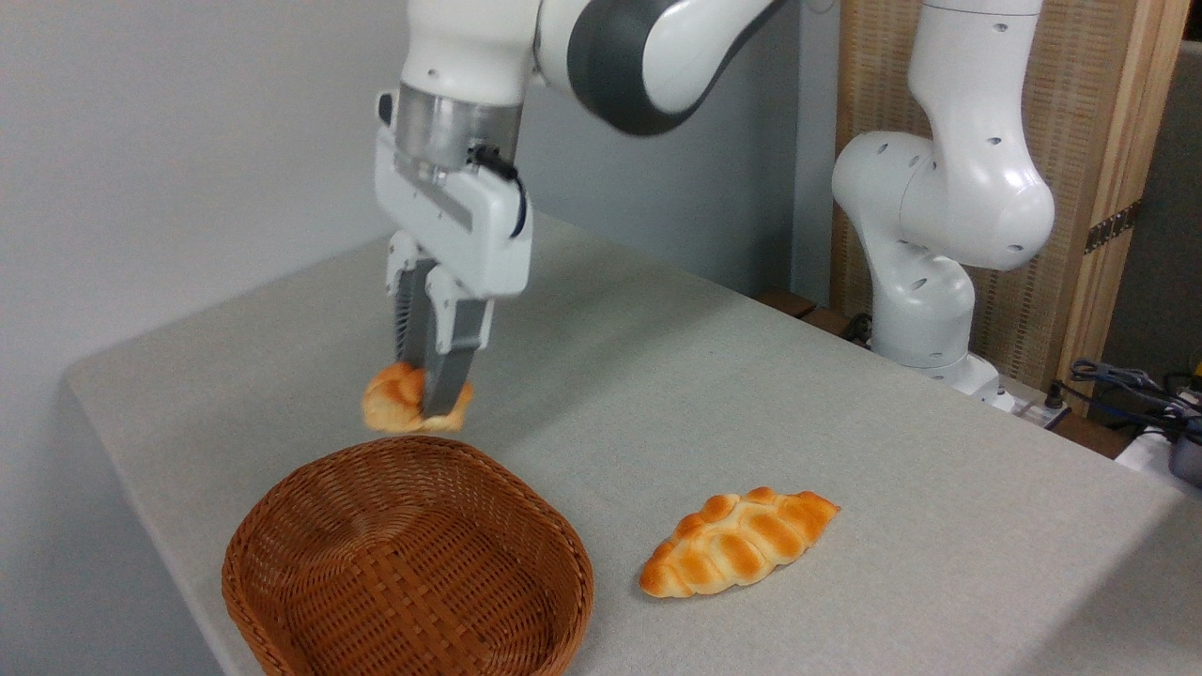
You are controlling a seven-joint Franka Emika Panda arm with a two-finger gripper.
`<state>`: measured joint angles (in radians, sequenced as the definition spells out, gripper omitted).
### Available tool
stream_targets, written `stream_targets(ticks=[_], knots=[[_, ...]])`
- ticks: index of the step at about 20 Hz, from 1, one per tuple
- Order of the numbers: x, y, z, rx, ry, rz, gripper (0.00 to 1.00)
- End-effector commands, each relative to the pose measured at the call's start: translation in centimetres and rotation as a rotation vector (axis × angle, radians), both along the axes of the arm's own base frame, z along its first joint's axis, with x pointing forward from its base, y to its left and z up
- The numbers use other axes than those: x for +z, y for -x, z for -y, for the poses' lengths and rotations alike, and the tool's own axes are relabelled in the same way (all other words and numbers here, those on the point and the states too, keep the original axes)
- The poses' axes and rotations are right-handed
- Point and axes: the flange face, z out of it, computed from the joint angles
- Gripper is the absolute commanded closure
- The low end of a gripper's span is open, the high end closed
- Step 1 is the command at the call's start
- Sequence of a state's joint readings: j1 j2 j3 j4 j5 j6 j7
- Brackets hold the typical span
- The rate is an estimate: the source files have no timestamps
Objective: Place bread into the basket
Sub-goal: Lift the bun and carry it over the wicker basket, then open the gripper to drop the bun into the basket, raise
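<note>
1. Two bread pieces are what we count in this scene: the small round bread (pixel 394 399) of the task and a longer braided loaf (pixel 737 543).
2. We see the gripper (pixel 424 406) pointing down at a slant, its two fingers clenched on the bread, which bulges out on both sides of the fingers.
3. The bread hangs in the air, clear of the table (pixel 845 422), just above and beyond the far rim of the basket (pixel 282 535).
4. We find the basket, woven of reddish-brown wicker, on the near left part of the table, with nothing inside it; its near edge is cut off by the bottom of the view.
5. The braided loaf lies flat on the tablecloth to the right of the basket, close to it but not touching.
6. We note the arm's white base (pixel 925 310) standing at the far right edge of the table, in front of a wooden panel (pixel 1108 169).
</note>
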<state>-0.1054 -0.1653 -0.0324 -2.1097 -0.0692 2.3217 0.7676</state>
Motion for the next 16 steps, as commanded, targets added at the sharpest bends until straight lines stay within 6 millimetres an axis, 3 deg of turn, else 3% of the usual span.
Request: stream_targets(ticks=[1, 4, 9, 11, 16], knots=[[-3.1, -2.7, -0.1, 0.003, 0.008, 0.046, 0.0], [-4.3, -3.0, 0.0, 0.004, 0.007, 0.026, 0.0], [-4.4, -3.0, 0.2, 0.008, 0.009, 0.02, 0.0], [-3.3, -2.4, 0.2, 0.013, 0.013, 0.01, 0.0], [1.0, 2.0, 1.1, 0.028, 0.009, -0.122, 0.0]])
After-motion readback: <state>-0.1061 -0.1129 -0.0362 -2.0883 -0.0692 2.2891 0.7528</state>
